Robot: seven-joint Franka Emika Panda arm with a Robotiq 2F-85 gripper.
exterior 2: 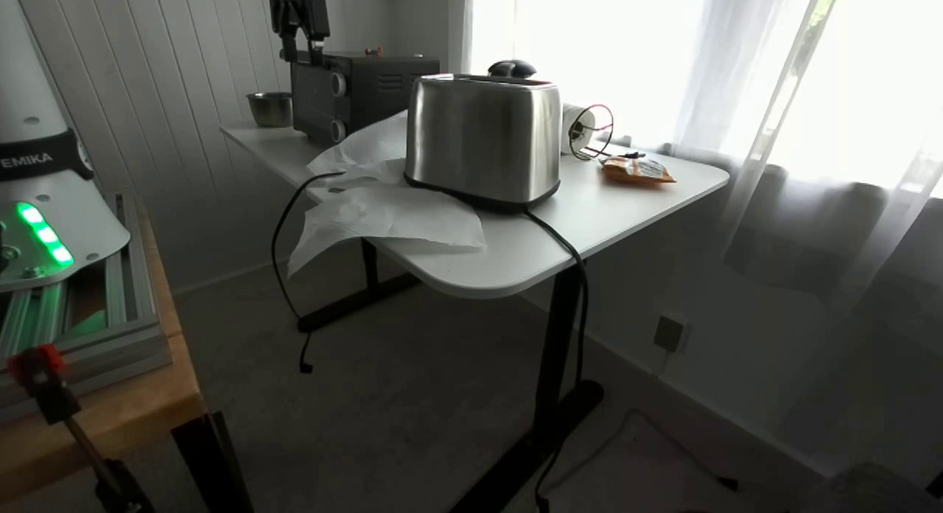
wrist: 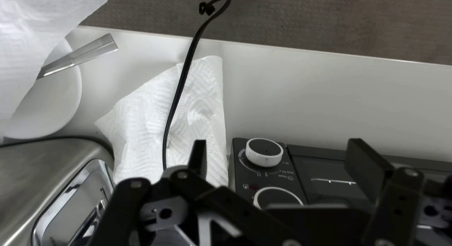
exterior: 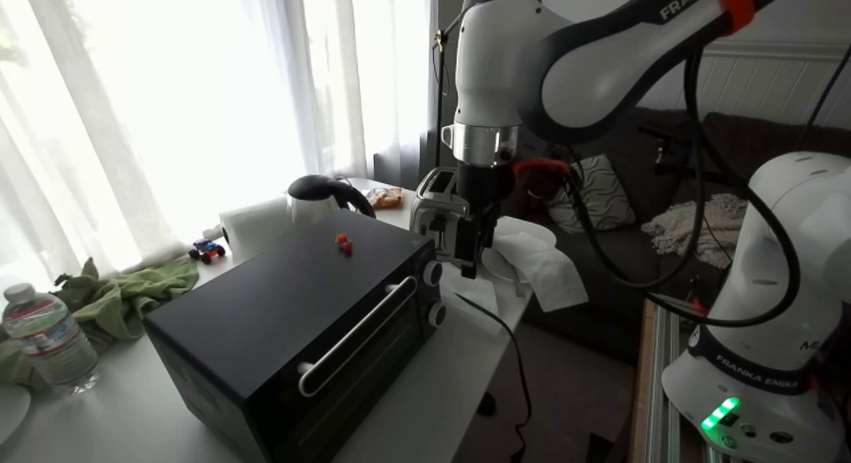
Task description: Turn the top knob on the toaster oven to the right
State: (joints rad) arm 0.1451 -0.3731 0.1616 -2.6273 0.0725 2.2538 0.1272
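A water bottle (exterior: 52, 343) with a white cap stands at far left on the white surface (exterior: 133, 410) in an exterior view, beside a crumpled green cloth (exterior: 139, 293). Next come a blue toy truck (exterior: 207, 251) and a roll of paper towels (exterior: 256, 225) lying on its side, just behind the black toaster oven (exterior: 286, 277), whose top bears small orange and red bits (exterior: 344, 244). A kettle (exterior: 314, 187) with a black handle shows beyond the oven, near an orange snack packet (exterior: 385, 197). A silver handle (exterior: 359, 336) spans the oven's door; to its right, on the front panel, the top knob (exterior: 433, 273) sits above the lower knob (exterior: 437, 314), both rimmed in white. Beside the oven's right end stands a steel toaster (exterior 2: 482, 141), and near them the tool (wrist: 279, 157) points downward, close to the top knob yet apart from it. Its fingers (wrist: 367, 168) are spread wide, both knobs appearing in the space between them in the wrist view. A black cord (exterior: 495, 316) crosses a paper towel (wrist: 204, 115) and hangs over the edge of the surface, with another white sheet (exterior: 548, 273) draped over the edge farther right. Behind, a patterned cushion (exterior: 602, 193) leans on a dark sofa (exterior: 771, 134); at far right rises the white base (exterior: 764, 316) of the Franka arm (exterior: 492, 70), a green light strip (exterior: 720, 414) glowing on it
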